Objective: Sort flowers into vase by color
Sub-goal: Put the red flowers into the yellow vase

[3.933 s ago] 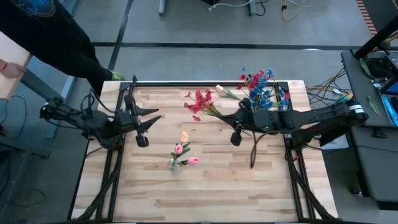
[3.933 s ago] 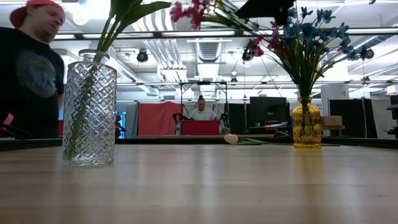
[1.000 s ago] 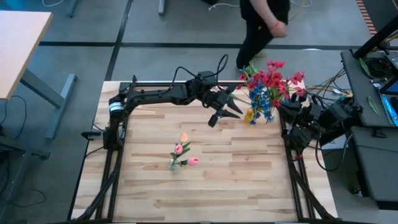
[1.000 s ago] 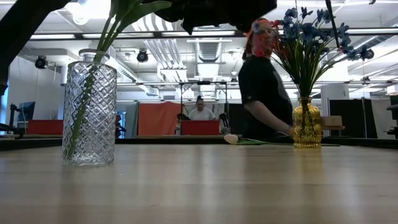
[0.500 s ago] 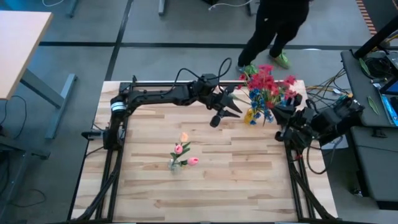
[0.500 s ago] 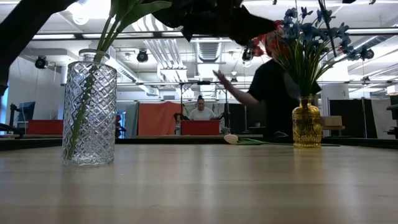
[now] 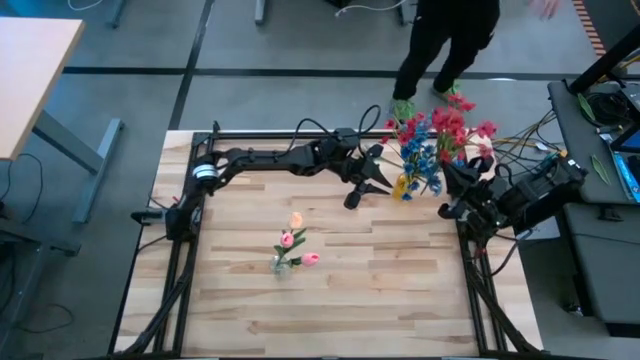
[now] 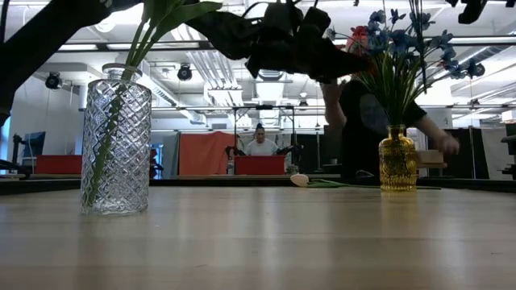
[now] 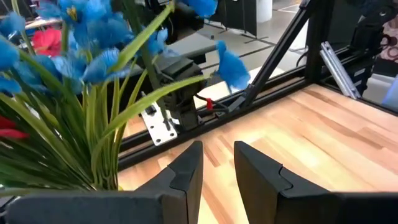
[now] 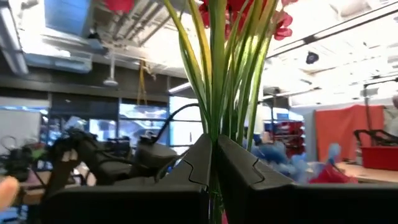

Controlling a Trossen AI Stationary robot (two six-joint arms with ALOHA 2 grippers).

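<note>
A bunch of red flowers (image 7: 452,125) is clamped by its green stems in the right gripper (image 10: 214,163) at the table's far right corner — just beside the blue flowers (image 7: 420,160) that stand in a yellow vase (image 8: 398,159). The left gripper (image 9: 217,163) is held near that vase with its fingers a narrow gap apart, nothing seen between them. Pink and peach buds (image 7: 294,243) are set in a clear vase (image 8: 116,143) mid-table, a cream bud (image 8: 300,180) lies on the wooden table (image 7: 400,290), and a person (image 7: 450,40) is seen behind the far edge.
</note>
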